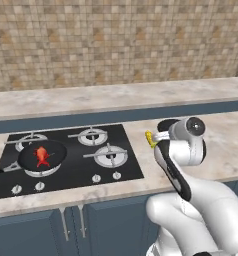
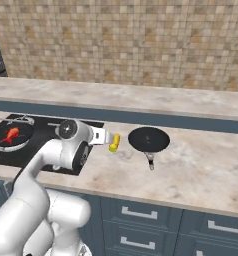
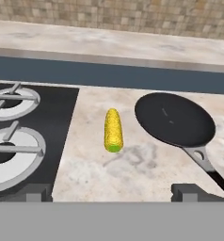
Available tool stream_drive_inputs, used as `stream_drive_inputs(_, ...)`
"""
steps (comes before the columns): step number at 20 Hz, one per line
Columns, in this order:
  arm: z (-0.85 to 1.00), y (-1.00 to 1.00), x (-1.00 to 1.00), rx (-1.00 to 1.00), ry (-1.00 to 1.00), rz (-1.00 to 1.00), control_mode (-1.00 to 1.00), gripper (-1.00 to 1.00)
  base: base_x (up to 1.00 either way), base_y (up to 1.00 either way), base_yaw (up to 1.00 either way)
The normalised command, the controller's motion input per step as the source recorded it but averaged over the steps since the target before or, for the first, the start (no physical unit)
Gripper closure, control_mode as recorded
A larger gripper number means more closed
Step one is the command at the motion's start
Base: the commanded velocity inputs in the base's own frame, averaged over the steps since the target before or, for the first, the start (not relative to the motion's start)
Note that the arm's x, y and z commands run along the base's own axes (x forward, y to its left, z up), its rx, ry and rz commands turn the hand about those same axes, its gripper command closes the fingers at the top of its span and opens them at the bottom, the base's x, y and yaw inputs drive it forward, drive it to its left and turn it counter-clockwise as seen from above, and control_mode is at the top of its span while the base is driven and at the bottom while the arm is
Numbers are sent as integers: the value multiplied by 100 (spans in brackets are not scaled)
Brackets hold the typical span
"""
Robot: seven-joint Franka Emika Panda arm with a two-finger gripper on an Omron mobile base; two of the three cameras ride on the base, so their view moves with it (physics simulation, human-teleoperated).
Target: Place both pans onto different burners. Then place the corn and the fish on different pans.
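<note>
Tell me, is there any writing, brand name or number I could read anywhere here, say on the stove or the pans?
None: no readable text anywhere.
The cooktop and its knobs carry no legible marks.
Both pans, one on a burner and one on the counter, are plain black.
The corn, fish and tiled wall carry no lettering.

Base views behind arm, left and right, sharing cooktop (image 1: 66, 160); hand view close, probably low, over counter (image 3: 132, 174)

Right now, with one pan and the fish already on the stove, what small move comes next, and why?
Probably lower the open gripper toward the second pan, which sits on the counter beside the corn; the near burners are free.
</note>
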Motion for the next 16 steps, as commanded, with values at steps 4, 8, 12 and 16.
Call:
stream_drive_inputs(4, -1, -48, 0, 0, 0, 0, -100, -100, 0, 0, 0)
stream_drive_inputs(8, -6, -46, 0, -4, 0, 0, -100, -100, 0, 0, 0)
stream_drive_inputs(12, -13, -37, 10, -7, 5, 0, -100, -100, 0, 0, 0)
stream_drive_inputs(16, -18, -31, 18, -9, 10, 0, -100, -100, 0, 0, 0)
